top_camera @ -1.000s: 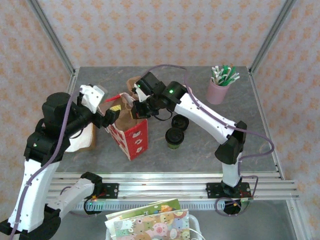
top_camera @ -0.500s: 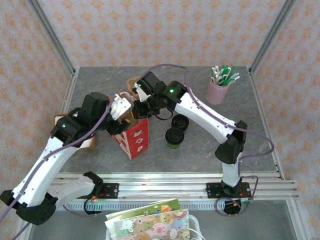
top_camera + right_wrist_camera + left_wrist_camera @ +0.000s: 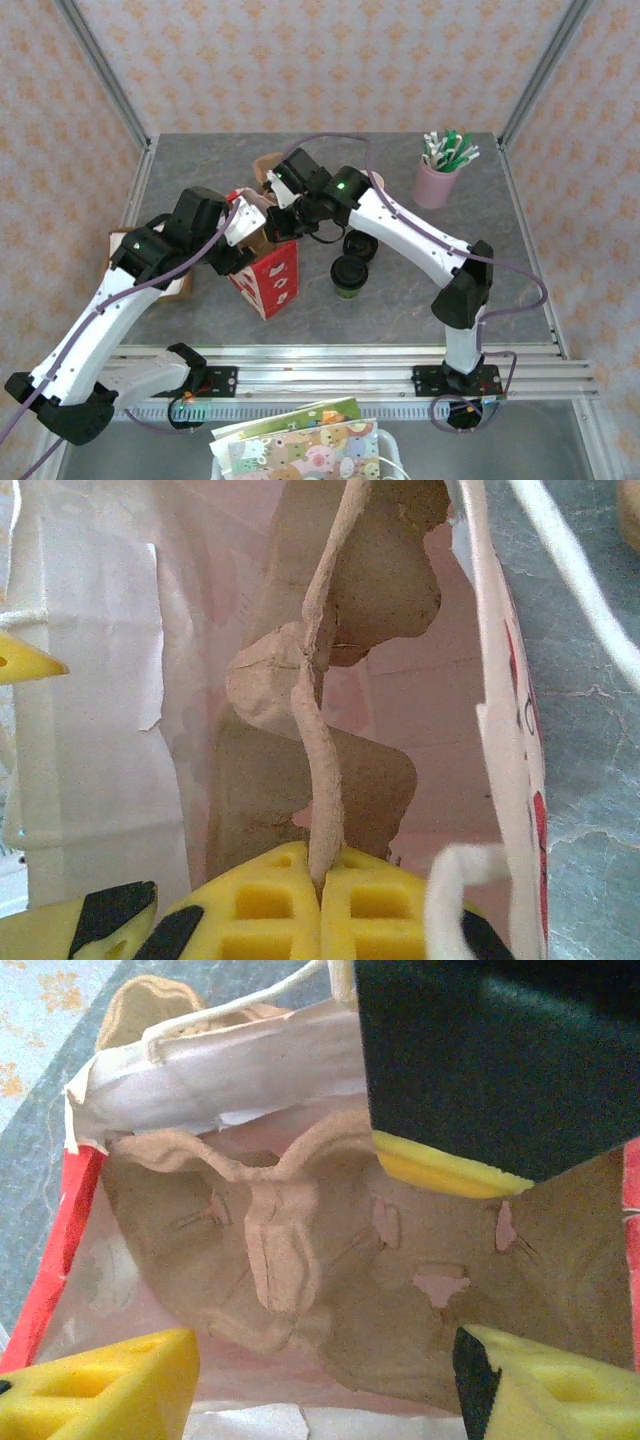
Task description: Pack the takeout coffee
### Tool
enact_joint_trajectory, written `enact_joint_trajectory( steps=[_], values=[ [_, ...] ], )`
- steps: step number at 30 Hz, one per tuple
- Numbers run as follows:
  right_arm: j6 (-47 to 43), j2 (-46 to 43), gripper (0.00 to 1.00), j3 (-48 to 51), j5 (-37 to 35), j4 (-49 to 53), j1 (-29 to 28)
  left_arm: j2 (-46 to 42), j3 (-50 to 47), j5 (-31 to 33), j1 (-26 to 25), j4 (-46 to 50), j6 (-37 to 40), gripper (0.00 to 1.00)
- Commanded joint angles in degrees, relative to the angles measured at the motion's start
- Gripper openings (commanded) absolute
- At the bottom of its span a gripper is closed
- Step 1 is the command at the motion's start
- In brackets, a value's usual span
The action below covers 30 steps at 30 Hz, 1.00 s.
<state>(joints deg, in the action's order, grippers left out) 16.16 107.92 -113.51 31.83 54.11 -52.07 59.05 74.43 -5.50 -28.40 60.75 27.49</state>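
The takeout coffee [image 3: 350,274], a green cup with a black lid, stands on the table right of the red-and-white paper bag [image 3: 270,283]. Inside the bag sits a brown pulp cup carrier [image 3: 300,1250]. My right gripper [image 3: 320,880] is shut on the carrier's thin upright edge [image 3: 322,750] at the bag's mouth [image 3: 277,215]. My left gripper [image 3: 325,1370] is open over the bag's mouth, its yellow fingers [image 3: 110,1380] wide apart above the near rim, with nothing between them. Seen from the top, the left gripper [image 3: 246,232] is at the bag's left side.
A second black-lidded round [image 3: 360,245] sits just behind the coffee. A pink cup of straws [image 3: 437,180] stands at the back right. A brown cardboard piece [image 3: 180,285] lies at the left under my left arm. A patterned box [image 3: 300,445] sits below the rail.
My left arm has swung in from the left and lowered its gripper to the bag's mouth. The right gripper has kept its hold on the carrier, shifting only slightly.
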Motion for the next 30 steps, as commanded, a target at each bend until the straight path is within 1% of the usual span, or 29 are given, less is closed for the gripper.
enact_joint_trajectory(
  steps=[1, 7, 11, 15, 17, 20, 24, 30],
  values=[
    [-1.94, -3.24, 0.00, 2.40, 0.40, -2.80, 0.22, -1.21, -0.78, -2.39, 0.09, 3.18, -0.27, 0.71],
    [-4.65, -5.58, 0.00, 4.95, -0.05, -5.63, 0.25, -0.71, -1.84, -5.14, 0.36, 4.21, -1.18, 0.72],
    [-6.26, -5.61, 0.00, 4.55, -1.14, -4.94, 0.16, 0.49, -3.09, -6.10, 0.79, 3.47, -2.02, 0.73],
    [-7.13, -6.04, 0.00, 4.70, -1.10, -4.79, 0.19, 0.37, -4.12, -7.87, 3.60, 0.63, -1.72, 0.74],
    [-7.41, -6.53, 0.00, 5.04, -0.82, -4.99, 0.04, -0.10, -4.38, -10.04, 5.36, -0.93, -1.82, 0.74],
    [-7.80, -6.75, 0.00, 5.25, -0.86, -5.07, -0.13, -0.27, -4.54, -13.11, 6.69, -1.86, -2.33, 0.74],
    [-8.14, -6.93, 0.00, 5.06, -0.89, -5.04, -0.31, 0.28, -5.41, -15.96, 6.82, -1.58, -2.80, 0.72],
    [-8.69, -7.11, 0.00, 4.93, -0.19, -4.93, -1.22, -0.31, -6.55, -16.39, 6.87, -4.61, -4.20, 0.69]
  ],
)
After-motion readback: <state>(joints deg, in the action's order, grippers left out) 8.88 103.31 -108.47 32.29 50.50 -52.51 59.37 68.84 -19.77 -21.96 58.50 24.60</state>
